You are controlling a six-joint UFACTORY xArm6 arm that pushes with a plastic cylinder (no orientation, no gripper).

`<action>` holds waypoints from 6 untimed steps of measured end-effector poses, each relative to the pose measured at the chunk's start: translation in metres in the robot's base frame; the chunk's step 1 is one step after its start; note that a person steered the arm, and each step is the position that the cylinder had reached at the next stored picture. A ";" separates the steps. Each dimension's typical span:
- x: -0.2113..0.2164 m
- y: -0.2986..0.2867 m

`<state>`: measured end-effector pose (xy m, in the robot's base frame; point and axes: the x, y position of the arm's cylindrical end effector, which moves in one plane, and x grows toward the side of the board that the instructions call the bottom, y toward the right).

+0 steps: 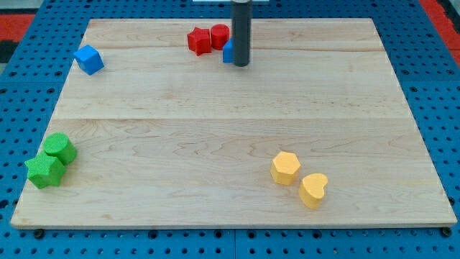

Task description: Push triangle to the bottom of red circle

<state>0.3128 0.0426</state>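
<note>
The red circle (220,35) sits near the view's top centre, touching a red star-shaped block (199,41) on its left. A blue block (228,51), mostly hidden behind my rod, lies just below and right of the red circle; its shape cannot be made out. My tip (241,64) rests on the board at this blue block's right side, touching or nearly touching it.
A blue cube (89,60) lies at the top left. A green circle (59,148) and a green star (44,171) touch at the bottom left. A yellow hexagon (285,167) and a yellow heart (313,190) sit at the bottom right. The wooden board (230,129) ends on blue pegboard.
</note>
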 end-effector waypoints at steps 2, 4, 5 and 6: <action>-0.024 -0.003; -0.041 -0.035; -0.038 -0.025; 0.019 0.043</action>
